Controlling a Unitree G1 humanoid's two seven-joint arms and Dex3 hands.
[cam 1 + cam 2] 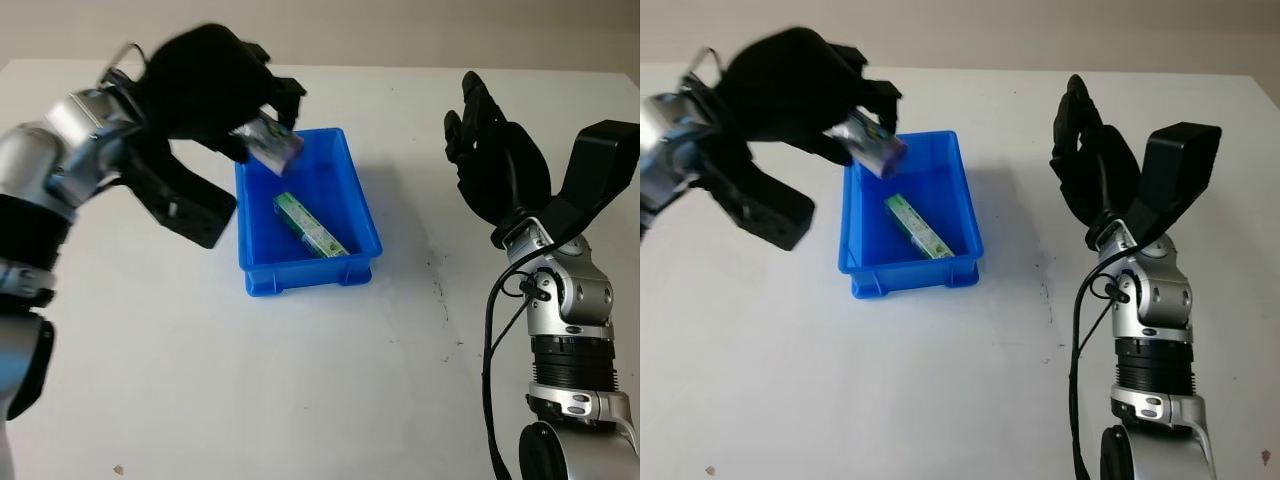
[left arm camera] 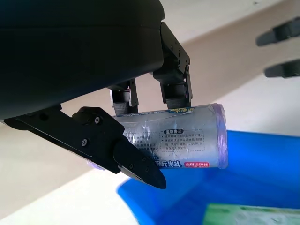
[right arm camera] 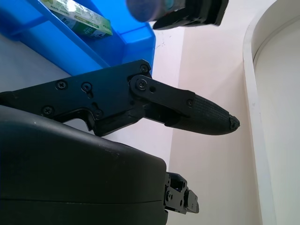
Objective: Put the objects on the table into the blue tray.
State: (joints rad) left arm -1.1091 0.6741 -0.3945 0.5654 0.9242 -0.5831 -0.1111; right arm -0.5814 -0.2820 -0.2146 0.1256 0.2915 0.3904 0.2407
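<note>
My left hand (image 1: 255,120) is shut on a silvery roll with a purple end (image 1: 270,144), holding it in the air over the far left corner of the blue tray (image 1: 360,210). In the left wrist view the roll (image 2: 180,138) lies crosswise between the black fingers (image 2: 136,164), printed label facing out. A green box (image 1: 310,225) lies inside the tray, slanted across its floor. My right hand (image 1: 490,150) is open, raised above the table to the right of the tray.
The white table (image 1: 300,380) stretches out in front of the tray and to its right. A small dark speck (image 1: 118,468) lies near the front left edge.
</note>
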